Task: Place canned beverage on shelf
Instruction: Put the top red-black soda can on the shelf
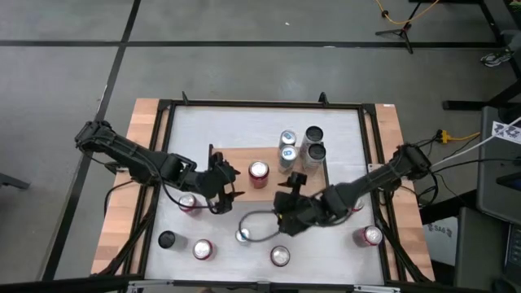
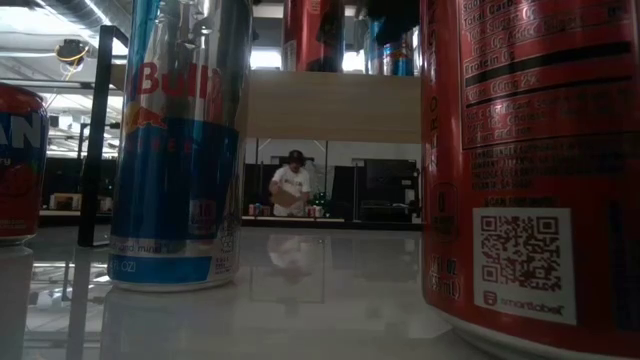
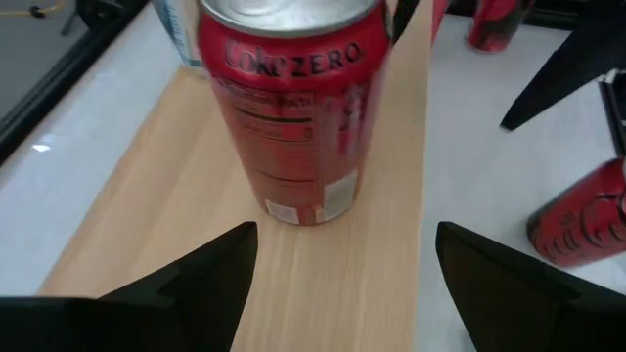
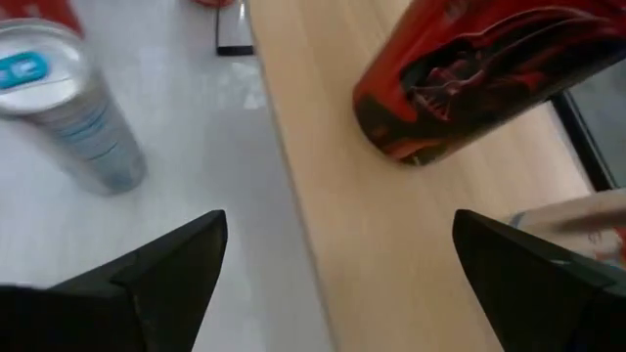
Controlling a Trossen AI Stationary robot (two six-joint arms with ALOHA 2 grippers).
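- One red aluminium Coke Zero can [image 1: 259, 172] stands upright on the low light-wood shelf [image 1: 244, 189], frame centre.
- My left hand [image 1: 229, 184] gapes wide, empty, beside it.
- My right hand [image 1: 286, 192], centre-right, is also wide, empty.

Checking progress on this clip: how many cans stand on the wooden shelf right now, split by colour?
Red can: 1
Silver-and-blue cans: 2
Dark-topped cans: 2
Total on the shelf: 5
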